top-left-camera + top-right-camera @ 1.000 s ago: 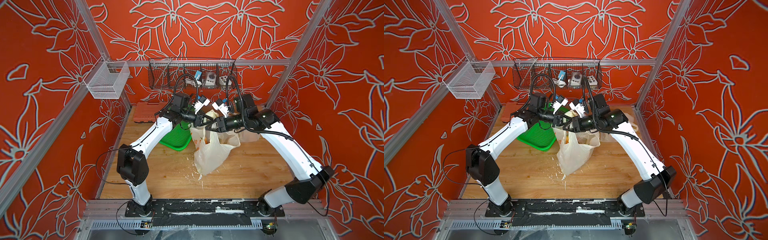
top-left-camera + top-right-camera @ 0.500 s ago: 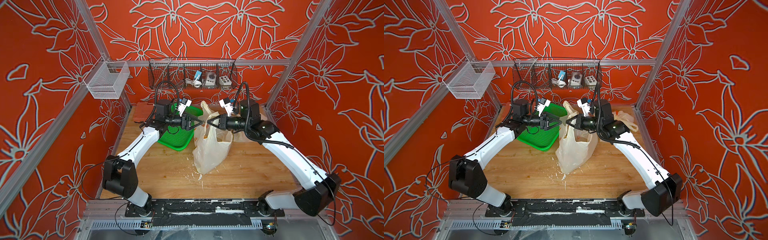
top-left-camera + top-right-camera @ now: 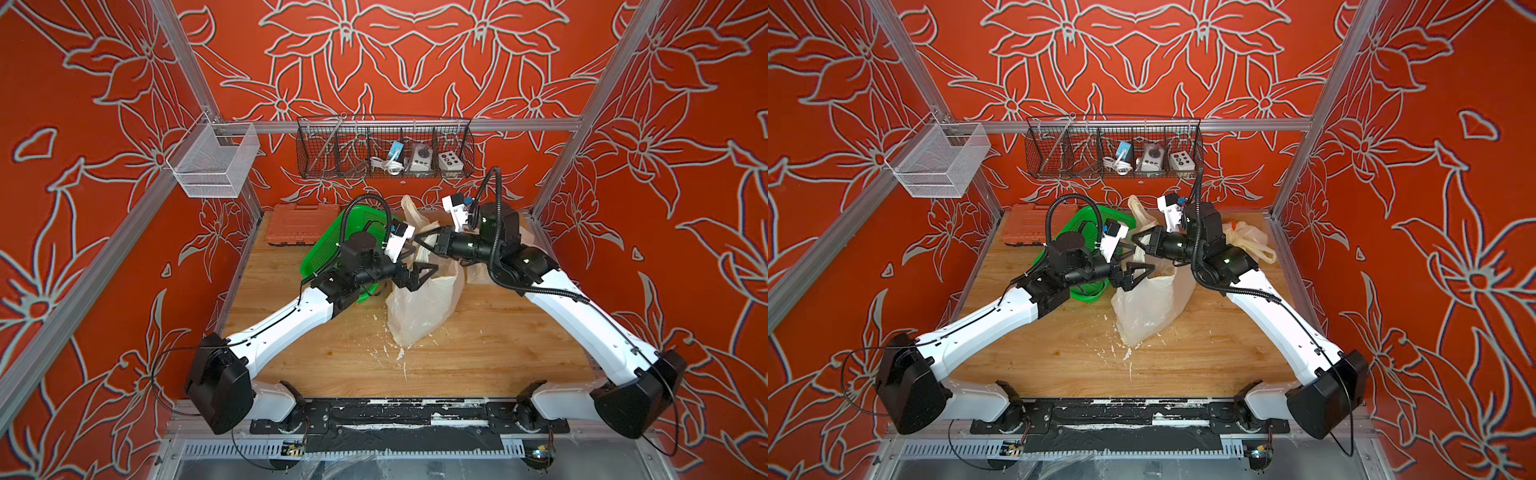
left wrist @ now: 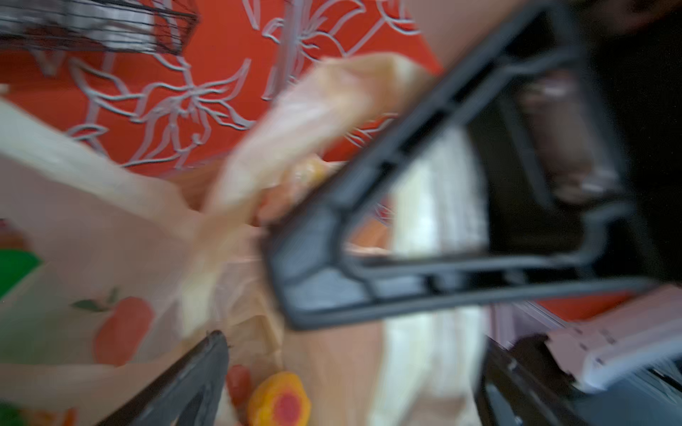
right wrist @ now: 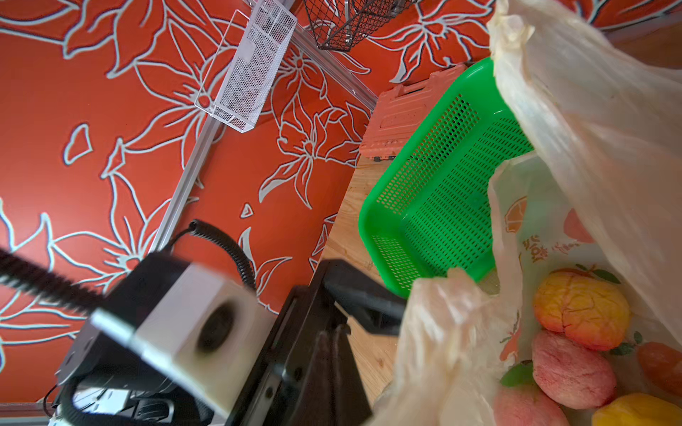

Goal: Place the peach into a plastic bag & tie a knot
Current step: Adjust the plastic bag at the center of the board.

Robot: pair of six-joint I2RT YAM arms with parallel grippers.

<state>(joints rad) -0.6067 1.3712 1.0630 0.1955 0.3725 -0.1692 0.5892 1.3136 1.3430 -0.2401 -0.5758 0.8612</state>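
Observation:
A translucent plastic bag (image 3: 419, 307) (image 3: 1150, 303) stands on the wooden table with its mouth up. Inside it lie several peaches, among them a yellow-orange one (image 5: 581, 308) and a pink one (image 5: 568, 372); another peach (image 4: 278, 402) shows blurred in the left wrist view. My left gripper (image 3: 419, 261) (image 3: 1137, 266) (image 4: 354, 339) is open at the bag's mouth with only film between its fingers. My right gripper (image 3: 416, 240) (image 3: 1136, 242) (image 5: 330, 341) is shut just above, fingertips pressed together beside a loose bag handle (image 5: 446, 306). A second handle (image 3: 409, 210) sticks up behind.
A green perforated basket (image 3: 328, 245) (image 5: 443, 184) leans beside the bag under my left arm. An orange tool case (image 3: 295, 224) lies at the back left, another crumpled bag (image 3: 1246, 237) at the back right. Wire baskets (image 3: 384, 147) hang on the wall. White scraps (image 3: 399, 353) litter the table.
My left gripper opened wide, pulled away to the left, then came back low to the bag's mouth. My right gripper closed and drew back slightly.

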